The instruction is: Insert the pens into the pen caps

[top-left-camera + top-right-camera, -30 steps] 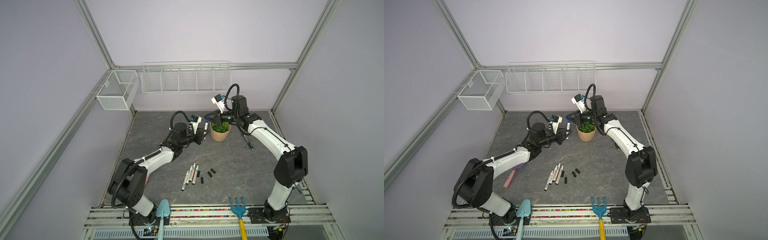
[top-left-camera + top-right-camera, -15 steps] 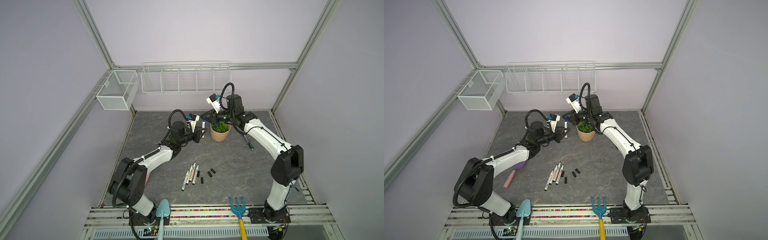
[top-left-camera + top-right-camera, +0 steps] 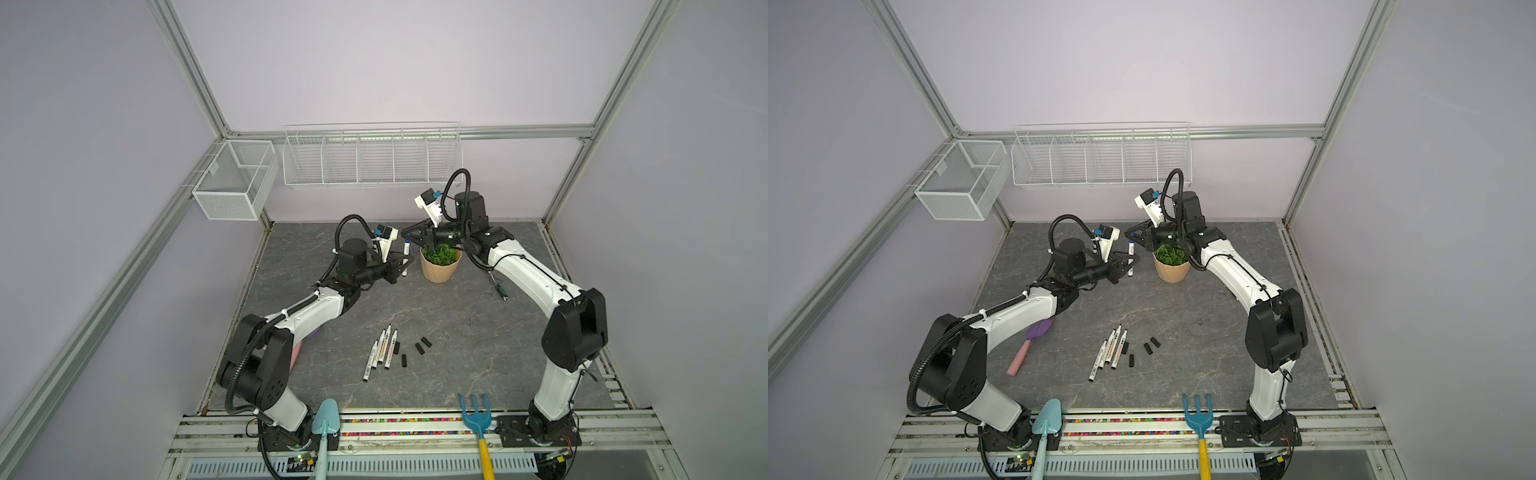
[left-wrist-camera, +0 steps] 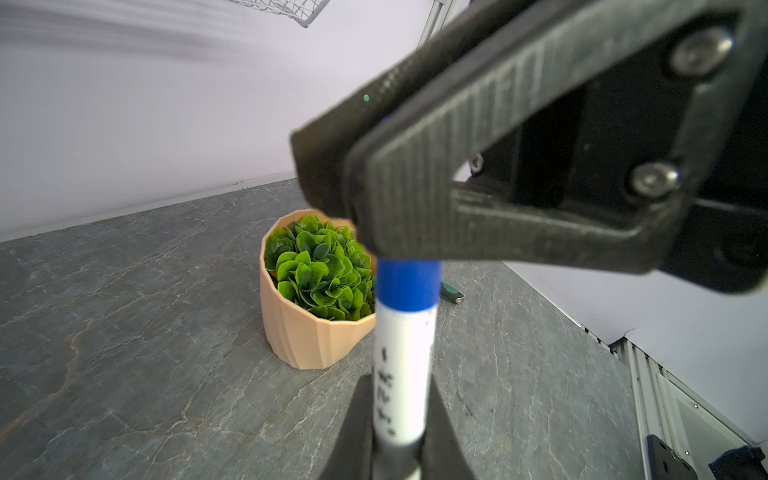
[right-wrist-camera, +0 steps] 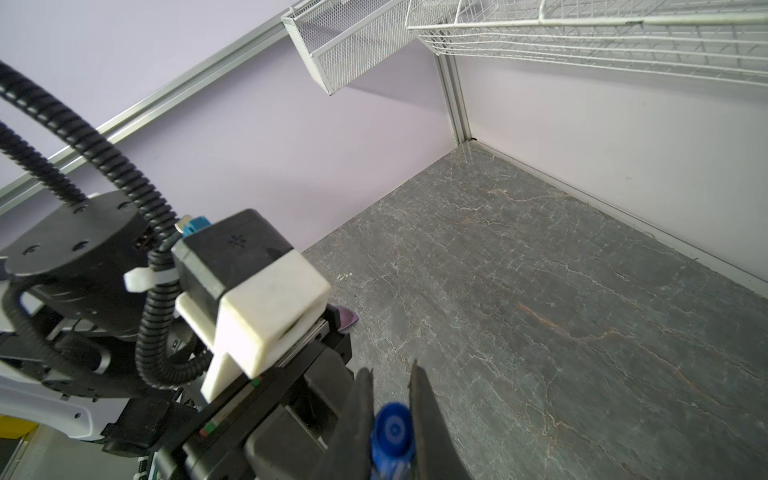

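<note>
Left claw point(image 3: 403, 266) clamped, arm stretched low rearward; right claw point(image 3: 410, 237) clamped just above it, arm arched.

table point(image 4: 124, 332): looked like grey stone, matt, veined and slightly rough
pen point(image 4: 403, 374): was smooth white plastic with a soft sheen
cap point(image 4: 409, 282): was smooth blue plastic, satin
fingers point(image 4: 478, 174): were black plastic, matt, finely ribbed
pot point(image 4: 307, 336): was peach plastic, matt, faceted
leaves point(image 4: 316, 266): were green plastic, glossy
basket point(image 5: 582, 37): was white-coated metal wire
frame point(image 3: 523, 132): was bare aluminium, dull
hose point(image 5: 83, 137): was black corrugated plastic
</note>
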Controlling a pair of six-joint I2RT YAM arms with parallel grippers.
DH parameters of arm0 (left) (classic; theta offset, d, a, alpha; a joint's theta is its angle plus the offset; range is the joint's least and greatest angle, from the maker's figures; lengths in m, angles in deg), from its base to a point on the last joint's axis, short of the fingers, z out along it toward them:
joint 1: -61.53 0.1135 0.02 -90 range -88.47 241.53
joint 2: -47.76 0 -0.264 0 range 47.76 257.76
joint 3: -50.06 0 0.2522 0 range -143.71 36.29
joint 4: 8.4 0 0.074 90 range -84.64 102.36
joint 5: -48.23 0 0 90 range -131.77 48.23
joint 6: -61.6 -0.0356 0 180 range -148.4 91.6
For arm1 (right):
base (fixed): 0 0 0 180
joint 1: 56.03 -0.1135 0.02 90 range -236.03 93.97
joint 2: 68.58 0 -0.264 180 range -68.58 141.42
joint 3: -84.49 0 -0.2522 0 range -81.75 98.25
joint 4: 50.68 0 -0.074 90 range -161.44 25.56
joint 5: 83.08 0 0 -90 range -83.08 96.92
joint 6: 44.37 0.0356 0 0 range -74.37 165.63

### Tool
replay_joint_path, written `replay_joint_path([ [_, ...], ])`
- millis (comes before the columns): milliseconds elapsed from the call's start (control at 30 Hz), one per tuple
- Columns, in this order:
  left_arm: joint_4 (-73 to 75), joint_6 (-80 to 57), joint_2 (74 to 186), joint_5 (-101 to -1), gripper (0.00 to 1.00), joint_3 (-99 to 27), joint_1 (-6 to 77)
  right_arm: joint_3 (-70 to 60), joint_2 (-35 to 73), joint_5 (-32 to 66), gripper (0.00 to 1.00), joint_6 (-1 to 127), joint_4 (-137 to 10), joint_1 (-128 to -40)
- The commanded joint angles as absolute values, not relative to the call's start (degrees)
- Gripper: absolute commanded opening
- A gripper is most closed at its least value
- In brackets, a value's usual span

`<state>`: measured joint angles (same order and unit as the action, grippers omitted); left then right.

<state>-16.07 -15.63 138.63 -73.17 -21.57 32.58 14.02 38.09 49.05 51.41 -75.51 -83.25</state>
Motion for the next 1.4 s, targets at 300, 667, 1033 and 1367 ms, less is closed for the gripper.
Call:
replay_joint_path([
  [300, -40.1, -13.2, 129.1, -57.7, 0.00, -16.9, 28.5, 6.8, 40.4, 59.5, 0.07, 54.0, -102.8, -84.8],
  [667, -41.5, -10.0, 131.2, -54.5, 0.00, -5.0, 22.1, 6.8, 36.8, 60.5, 0.29, 60.0, -96.2, -84.3],
  [1033, -50.5, -3.2, 138.7, -50.1, 0.00, 1.6, 21.9, 4.3, 24.5, 51.6, 0.59, 72.2, -79.0, -79.0],
  [1367, -25.5, 3.1, 147.8, -46.7, 0.00, -11.9, 23.7, 1.5, 16.6, 39.2, 0.58, 70.4, -83.5, -73.6],
])
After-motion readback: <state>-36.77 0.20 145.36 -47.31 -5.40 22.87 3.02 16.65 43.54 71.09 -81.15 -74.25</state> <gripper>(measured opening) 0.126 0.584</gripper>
